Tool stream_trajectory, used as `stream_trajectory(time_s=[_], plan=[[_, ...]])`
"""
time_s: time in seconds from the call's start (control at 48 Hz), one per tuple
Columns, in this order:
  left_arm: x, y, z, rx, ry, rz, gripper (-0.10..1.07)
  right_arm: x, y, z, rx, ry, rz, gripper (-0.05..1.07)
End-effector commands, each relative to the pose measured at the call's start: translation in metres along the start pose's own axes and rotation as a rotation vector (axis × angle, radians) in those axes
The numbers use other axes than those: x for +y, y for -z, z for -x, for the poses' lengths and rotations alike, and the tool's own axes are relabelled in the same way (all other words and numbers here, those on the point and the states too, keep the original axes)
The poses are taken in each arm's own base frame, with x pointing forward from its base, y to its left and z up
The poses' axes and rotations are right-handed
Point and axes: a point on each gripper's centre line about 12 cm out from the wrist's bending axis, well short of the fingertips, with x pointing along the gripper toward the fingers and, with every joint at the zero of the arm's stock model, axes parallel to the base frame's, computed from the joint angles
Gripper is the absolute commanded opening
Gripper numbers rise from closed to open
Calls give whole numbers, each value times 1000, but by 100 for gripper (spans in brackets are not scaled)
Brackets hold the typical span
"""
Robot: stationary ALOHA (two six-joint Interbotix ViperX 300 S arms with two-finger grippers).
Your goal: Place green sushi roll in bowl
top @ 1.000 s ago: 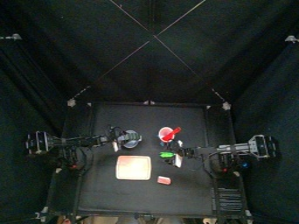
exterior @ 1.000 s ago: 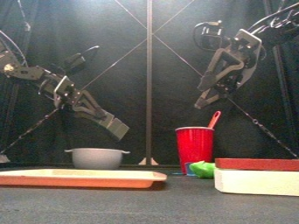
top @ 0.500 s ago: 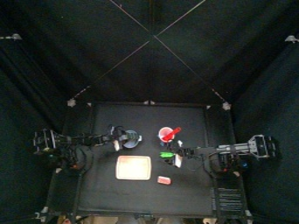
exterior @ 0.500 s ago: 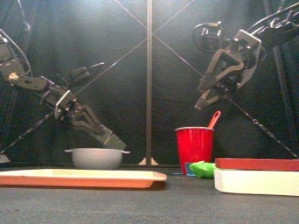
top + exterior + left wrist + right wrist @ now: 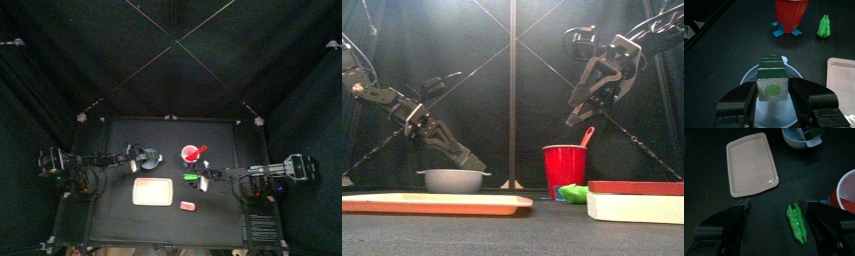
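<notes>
Left wrist view: green sushi roll (image 5: 773,85), dark-wrapped block.

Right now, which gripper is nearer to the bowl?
Left. The left gripper hangs just above the bowl, holding the green sushi roll. The right gripper is raised high, across the table, beside the red cup.

Dim light from overhead falls on a black-curtained pen; the bench (image 5: 167,150) reads dark in the frame's middle, wrist-view jaws blur at bottom edges.
</notes>
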Motion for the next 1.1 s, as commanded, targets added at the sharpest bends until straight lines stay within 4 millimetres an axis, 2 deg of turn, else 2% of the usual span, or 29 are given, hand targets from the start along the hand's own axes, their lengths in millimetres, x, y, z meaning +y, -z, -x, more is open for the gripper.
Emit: stream_trajectory(time_s=[0.0, 0.312, 1.083], plan=[[2, -9, -2, -32, -7, 7, 72, 1, -7, 2, -28, -8, -3, 104], [4, -11, -1, -39, -22, 28, 85, 1, -7, 2, -28, -8, -3, 104], [4, -13, -1, -47, -22, 30, 85, 1, -7, 2, -28, -8, -3, 104]])
